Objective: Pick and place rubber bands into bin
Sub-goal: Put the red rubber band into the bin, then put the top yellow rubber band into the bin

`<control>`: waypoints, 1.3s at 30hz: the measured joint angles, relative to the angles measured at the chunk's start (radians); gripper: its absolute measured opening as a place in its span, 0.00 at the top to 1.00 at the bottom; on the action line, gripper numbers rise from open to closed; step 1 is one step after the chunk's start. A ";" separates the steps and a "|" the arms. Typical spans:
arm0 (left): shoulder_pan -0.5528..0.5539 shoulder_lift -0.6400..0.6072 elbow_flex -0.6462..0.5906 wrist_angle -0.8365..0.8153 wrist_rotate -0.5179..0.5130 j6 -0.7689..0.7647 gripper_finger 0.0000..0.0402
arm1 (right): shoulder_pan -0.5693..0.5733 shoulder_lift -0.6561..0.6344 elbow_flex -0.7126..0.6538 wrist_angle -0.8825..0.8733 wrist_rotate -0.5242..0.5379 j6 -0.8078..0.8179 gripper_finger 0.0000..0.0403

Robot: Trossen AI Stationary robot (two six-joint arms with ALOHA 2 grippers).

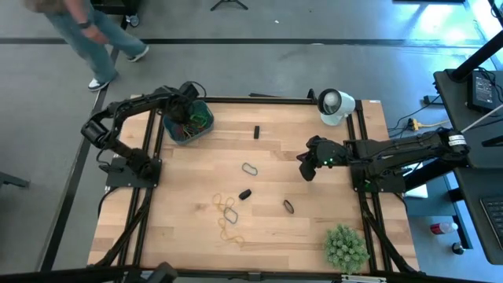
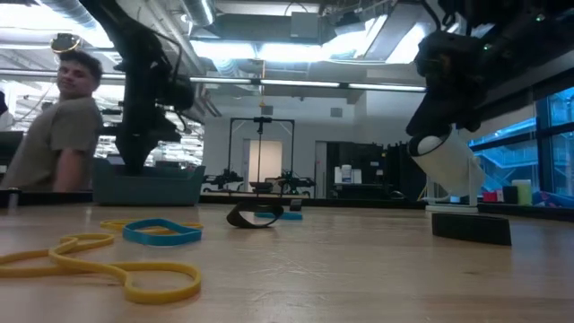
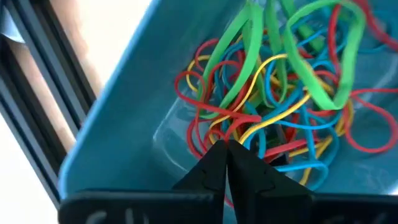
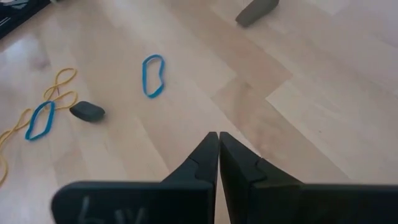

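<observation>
Progress looks well past the start: the bin point(image 1: 189, 122), at the table's far left corner, already holds a tangled heap of rubber bands point(image 3: 273, 99) in green, red, yellow and blue. The left gripper point(image 3: 227, 155) hangs inside it just above the heap, fingers pressed together with nothing visibly pinched between them.

Several bands are left on the wood: a blue loop point(image 4: 153, 76) near mid-table, a cluster of yellow and blue loops point(image 1: 228, 212) toward the near edge, and a few dark ones point(image 1: 288, 206) scattered between. The blue loop is a narrow oval, its long axis running obliquely across the boards.

The right gripper point(image 4: 219, 152) hovers over bare wood right of centre, fingers together and empty, well apart from any band.
</observation>
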State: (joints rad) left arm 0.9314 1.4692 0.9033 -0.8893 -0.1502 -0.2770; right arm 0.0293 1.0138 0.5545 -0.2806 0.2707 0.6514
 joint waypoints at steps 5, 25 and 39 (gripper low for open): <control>0.000 0.046 -0.007 0.007 0.000 -0.028 0.92 | -0.008 0.000 0.000 0.000 0.000 0.000 0.95; -0.025 -0.064 -0.007 -0.004 0.024 -0.076 0.57 | -0.008 0.000 0.000 0.000 0.000 -0.001 0.95; -0.144 -0.255 -0.006 -0.099 -0.020 -0.191 0.57 | -0.007 0.000 0.000 0.000 -0.001 -0.005 0.95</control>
State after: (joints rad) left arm 0.7874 1.2139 0.8970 -0.9887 -0.1698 -0.4679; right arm 0.0219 1.0138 0.5545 -0.2810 0.2699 0.6460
